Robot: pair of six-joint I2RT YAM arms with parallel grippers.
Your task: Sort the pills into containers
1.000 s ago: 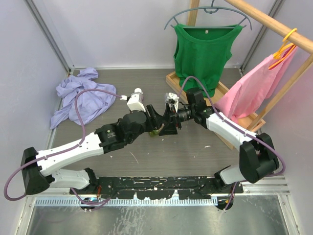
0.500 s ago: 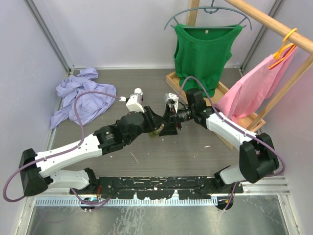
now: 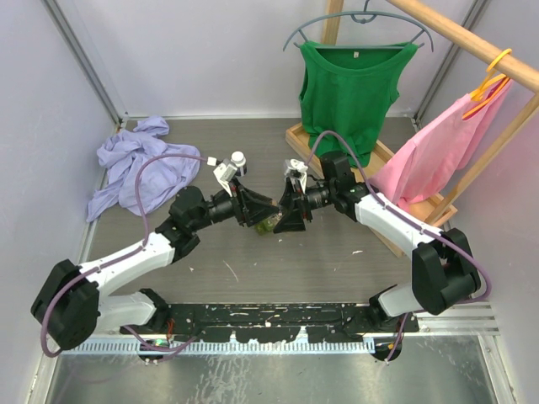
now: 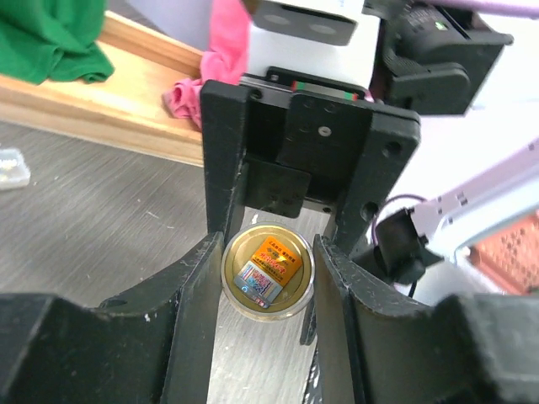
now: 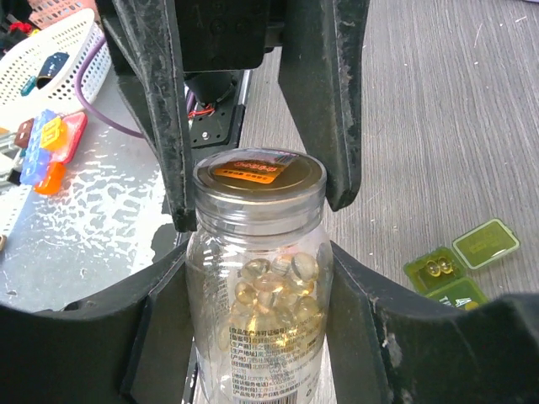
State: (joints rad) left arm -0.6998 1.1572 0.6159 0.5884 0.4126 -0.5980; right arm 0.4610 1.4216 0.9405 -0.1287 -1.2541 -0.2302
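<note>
Narrowing since a second ago, your left jaws now pinch the cap (image 4: 267,269) of the pill bottle (image 5: 261,311) your right jaws hold, ready for unscrewing.

Mid-table, a pill bottle (image 5: 258,286) sits between two grips: the left fingers (image 4: 198,311) flank its cap (image 4: 268,269), the right fingers (image 5: 164,337) its body. A pill case (image 5: 459,265) lies on the table (image 5: 438,101) nearby; a shirt (image 3: 139,168) far left, a clothes rack (image 3: 305,137) far right.
</note>
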